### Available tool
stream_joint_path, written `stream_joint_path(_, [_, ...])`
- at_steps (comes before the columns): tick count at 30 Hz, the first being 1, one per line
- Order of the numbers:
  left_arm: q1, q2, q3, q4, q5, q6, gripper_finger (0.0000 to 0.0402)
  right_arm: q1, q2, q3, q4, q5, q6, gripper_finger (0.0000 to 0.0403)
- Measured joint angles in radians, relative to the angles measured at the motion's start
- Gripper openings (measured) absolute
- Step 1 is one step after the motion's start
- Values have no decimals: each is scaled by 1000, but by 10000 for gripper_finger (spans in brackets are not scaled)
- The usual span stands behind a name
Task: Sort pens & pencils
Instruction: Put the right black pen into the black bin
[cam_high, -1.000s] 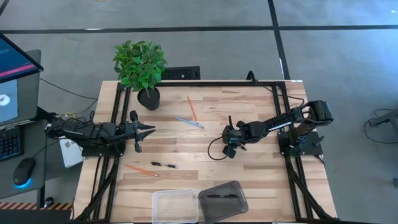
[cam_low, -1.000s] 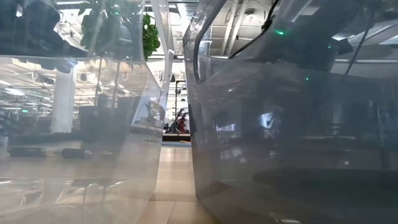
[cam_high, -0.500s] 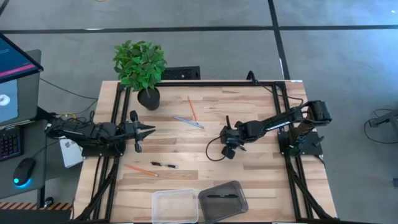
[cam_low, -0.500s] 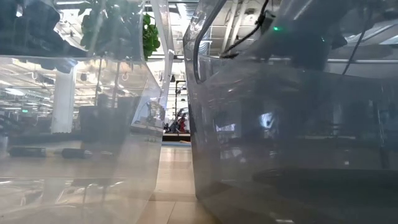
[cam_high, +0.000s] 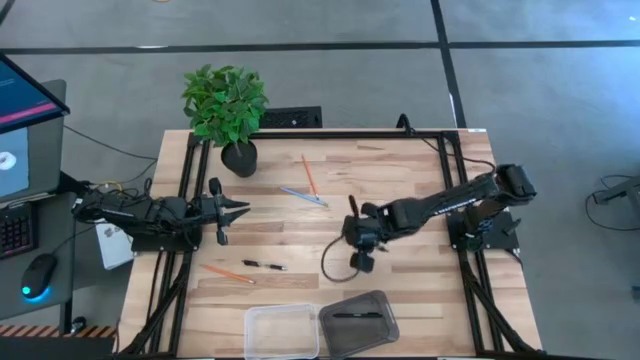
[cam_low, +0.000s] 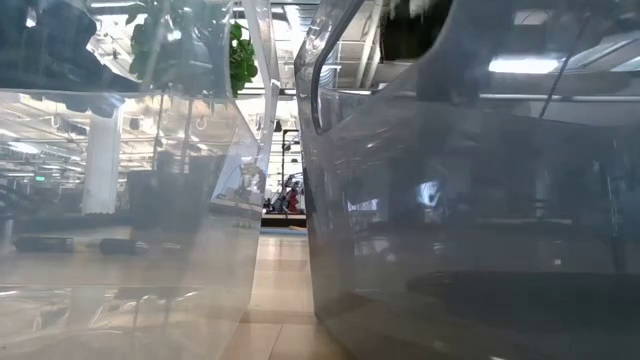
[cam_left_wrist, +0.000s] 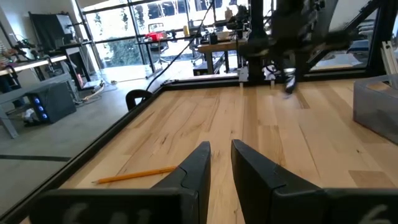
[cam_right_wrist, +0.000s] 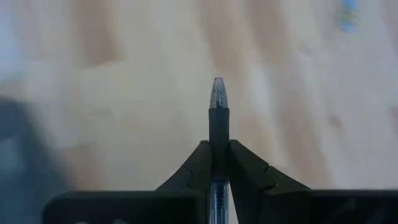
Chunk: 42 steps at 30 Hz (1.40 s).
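Between the right gripper's (cam_right_wrist: 219, 163) closed fingers sits a black pen (cam_right_wrist: 218, 118), tip poking forward, held above mid-table. Another pen (cam_high: 263, 265) lies left of it beside an orange pencil (cam_high: 229, 273); a third rests in the dark bin (cam_high: 358, 322). At the left edge, the left gripper (cam_left_wrist: 219, 163) waits, narrowly parted, empty.

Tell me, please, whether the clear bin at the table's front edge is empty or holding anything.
Empty: the clear bin shows only its bare bottom, while the dark bin beside it holds one pen.
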Motion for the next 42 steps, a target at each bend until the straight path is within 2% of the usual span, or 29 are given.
stream_joint_path(3, [0, 0, 0, 0, 0, 0, 57, 75, -1, 67, 4, -49, 1, 58])
stream_joint_path(8, [0, 0, 0, 0, 0, 0, 57, 214, -2, 118, 40, -60, 82, 58])
stream_joint_path(17, [0, 0, 0, 0, 0, -1, 57, 402, 38, 119, 236, 4, 230, 58])
stream_joint_path(29, [0, 0, 0, 0, 0, -47, 57, 428, 190, 119, 286, -10, 328, 59])
stream_joint_path(42, [0, 0, 0, 0, 5, -47, 57, 429, 187, 119, 352, -24, 352, 94])
